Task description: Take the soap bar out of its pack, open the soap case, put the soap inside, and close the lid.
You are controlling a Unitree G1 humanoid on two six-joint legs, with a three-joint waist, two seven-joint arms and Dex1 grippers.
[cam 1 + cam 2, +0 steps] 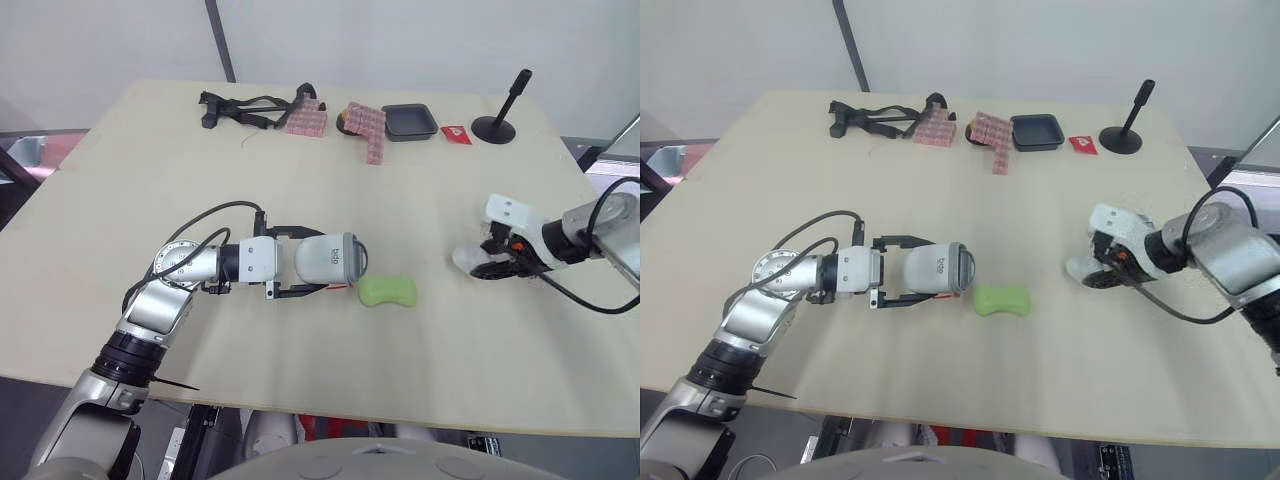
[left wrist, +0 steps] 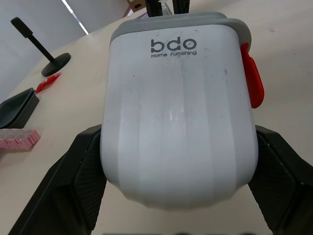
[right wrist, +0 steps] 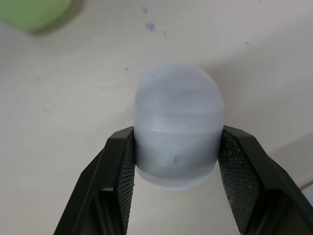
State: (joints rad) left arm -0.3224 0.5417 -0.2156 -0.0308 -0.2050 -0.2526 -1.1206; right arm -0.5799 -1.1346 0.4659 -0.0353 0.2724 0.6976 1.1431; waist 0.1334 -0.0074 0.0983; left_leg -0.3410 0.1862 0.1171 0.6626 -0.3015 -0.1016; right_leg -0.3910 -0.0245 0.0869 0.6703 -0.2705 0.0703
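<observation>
The soap case (image 1: pixel 325 258) is coloured white with a grey rim, a red clasp (image 2: pixel 253 82) and black lettering. The soap (image 1: pixel 387 291) is tinted light green, the plastic piece (image 3: pixel 178 132) cloudy white, and the table (image 1: pixel 400 200) pale beige.

Beige table (image 1: pixel 300 190), clutter sits along the far edge. From the robot's left: tangle of black straps (image 1: pixel 240 108), one end up against a stack of pink blocks (image 1: pixel 306 120). Second pink block pile (image 1: pixel 368 128) just beside it, one strip trailing toward the near side. Shallow black tray (image 1: pixel 409 121) just right of that pile. Then small red packet (image 1: pixel 456 134), then black stand (image 1: pixel 494 129): round base, slim tilted post, thicker tip. Pale wall behind, dark pole (image 1: pixel 220 40) slanting up it
</observation>
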